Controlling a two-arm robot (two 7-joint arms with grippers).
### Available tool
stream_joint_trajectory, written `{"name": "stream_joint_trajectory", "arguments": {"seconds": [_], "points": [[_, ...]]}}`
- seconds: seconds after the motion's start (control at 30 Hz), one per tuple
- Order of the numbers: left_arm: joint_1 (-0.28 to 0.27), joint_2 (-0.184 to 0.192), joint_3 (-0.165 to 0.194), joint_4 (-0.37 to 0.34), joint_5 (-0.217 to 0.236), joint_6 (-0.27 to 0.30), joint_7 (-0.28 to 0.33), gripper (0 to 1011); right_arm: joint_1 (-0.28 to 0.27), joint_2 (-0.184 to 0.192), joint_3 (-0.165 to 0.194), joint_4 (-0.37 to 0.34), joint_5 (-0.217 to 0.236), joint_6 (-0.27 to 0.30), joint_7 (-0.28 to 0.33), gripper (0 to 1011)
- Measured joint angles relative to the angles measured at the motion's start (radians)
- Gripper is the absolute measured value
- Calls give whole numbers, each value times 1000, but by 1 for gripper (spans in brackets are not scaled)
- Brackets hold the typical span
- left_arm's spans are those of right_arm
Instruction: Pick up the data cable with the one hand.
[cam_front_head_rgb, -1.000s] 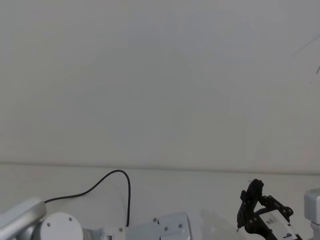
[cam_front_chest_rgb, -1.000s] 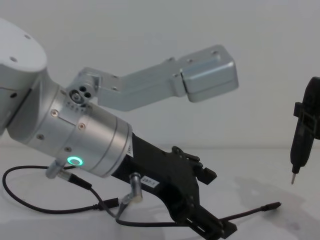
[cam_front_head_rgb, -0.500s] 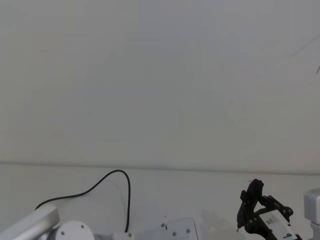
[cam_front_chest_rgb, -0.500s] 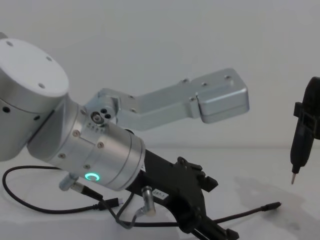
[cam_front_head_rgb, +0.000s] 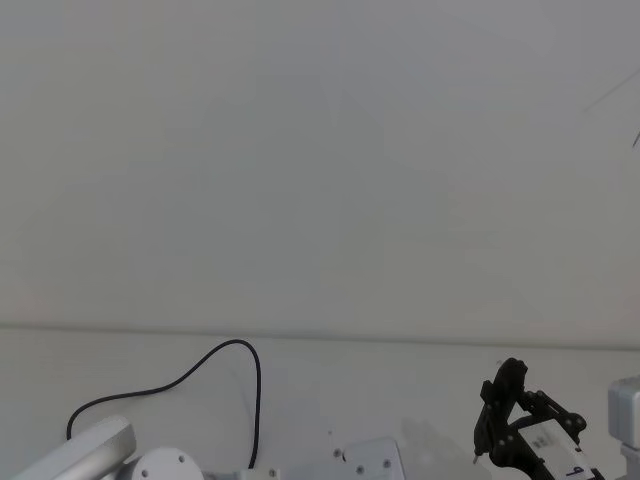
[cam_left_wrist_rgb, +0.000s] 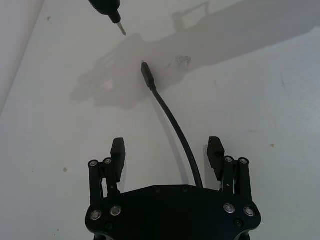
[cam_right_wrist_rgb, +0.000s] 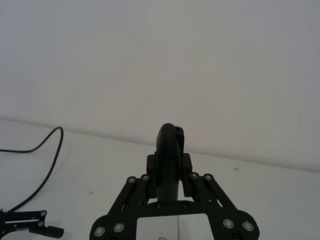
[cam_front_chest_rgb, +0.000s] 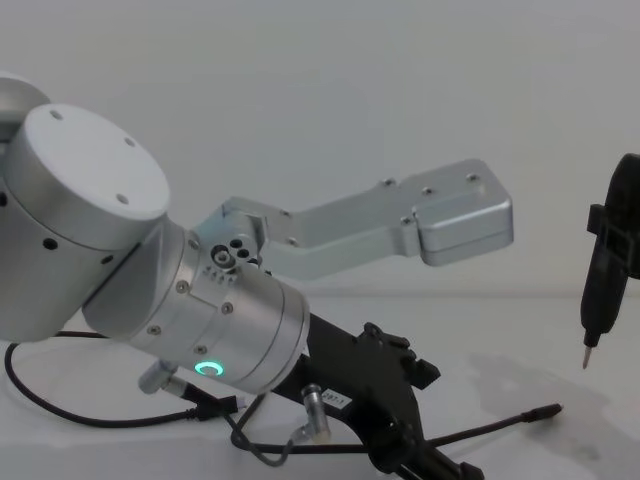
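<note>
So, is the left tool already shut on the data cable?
No, the left tool is open, with the data cable running untouched between its jaws.

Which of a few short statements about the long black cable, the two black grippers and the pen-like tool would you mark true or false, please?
1. The left gripper is open, with one finger on each side of the long, thin black data cable. True.
2. The data cable hangs lifted clear of the white table. False: it lies on the table, and its slim plug lies there too.
3. The right gripper is shut on a black pen-like tool with a pointed metal tip. True.
4. The tool's tip touches the cable's plug. False: the tip is apart from the plug, and in the chest view it is above the table.
</note>
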Motion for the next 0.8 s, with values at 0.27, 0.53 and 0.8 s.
{"name": "stream_joint_trajectory", "arguments": {"seconds": [0.27, 0.53, 0.8], "points": [[1, -9, 1, 7, 7, 2, 7, 872, 0, 0, 0, 0, 0, 0, 0, 268], [2, -15, 1, 12, 13, 3, 12, 640, 0, 0, 0, 0, 0, 0, 0, 268], [2, -17, 1, 14, 15, 4, 14, 411, 0, 0, 0, 0, 0, 0, 0, 268]]}}
